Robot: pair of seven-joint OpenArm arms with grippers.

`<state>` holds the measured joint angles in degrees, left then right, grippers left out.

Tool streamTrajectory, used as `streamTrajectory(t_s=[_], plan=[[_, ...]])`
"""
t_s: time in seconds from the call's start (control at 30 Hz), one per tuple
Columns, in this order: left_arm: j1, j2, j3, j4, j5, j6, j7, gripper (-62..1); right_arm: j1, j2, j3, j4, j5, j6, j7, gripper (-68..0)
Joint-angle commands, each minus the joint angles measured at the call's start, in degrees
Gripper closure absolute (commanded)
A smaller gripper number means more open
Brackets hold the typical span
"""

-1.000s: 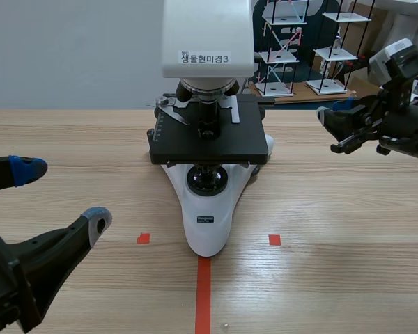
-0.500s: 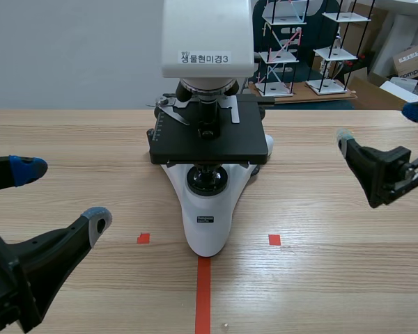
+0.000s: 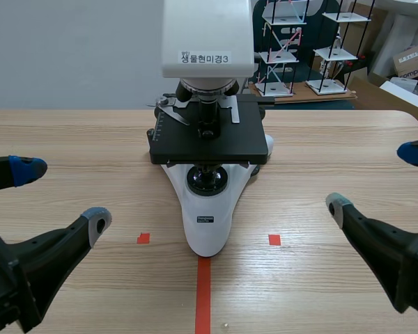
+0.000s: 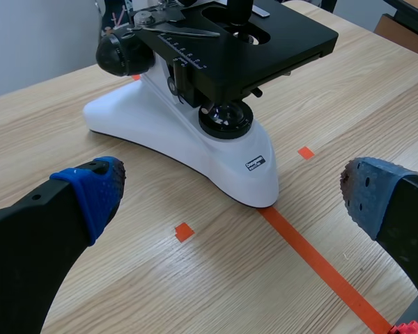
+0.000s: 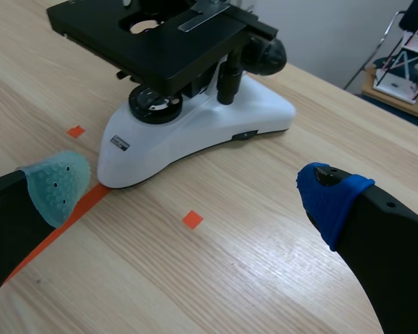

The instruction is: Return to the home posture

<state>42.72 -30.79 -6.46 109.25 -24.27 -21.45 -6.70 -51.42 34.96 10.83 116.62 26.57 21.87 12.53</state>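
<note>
A white and black microscope [image 3: 207,125] stands at the table's middle, its black stage above a white foot; it also shows ahead of both grippers as the microscope [image 4: 209,104] and the microscope [image 5: 188,90]. My left gripper [image 3: 59,195] is low at the near left, open, with nothing between its fingers [image 4: 90,191]. My right gripper [image 3: 380,177] is low at the near right, open and empty too, its fingers [image 5: 331,195] wide apart. Neither touches the microscope.
The wooden table [image 3: 320,278] carries an orange-red tape line and two small squares in front of the microscope's foot. Beyond the far right edge stand wire racks [image 3: 334,52] and cardboard boxes [image 3: 411,59].
My right arm moved from the far right to the near right, and its gripper went from narrow to wide open. The left arm stayed still.
</note>
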Motion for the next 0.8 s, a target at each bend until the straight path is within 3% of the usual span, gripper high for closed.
streamTrajectory(t_s=[0.0,0.77], plan=[[0.26,0.28,-0.31,1.05,-0.33,-0.11,-0.81,-62.3,-0.39,0.57,0.52,0.13,0.44,-0.02,0.52,-67.2],[0.26,0.28,-0.31,1.05,-0.33,-0.11,-0.81,-62.3,-2.21,0.39,0.52,0.44,0.46,-0.02,2.82,-67.1]])
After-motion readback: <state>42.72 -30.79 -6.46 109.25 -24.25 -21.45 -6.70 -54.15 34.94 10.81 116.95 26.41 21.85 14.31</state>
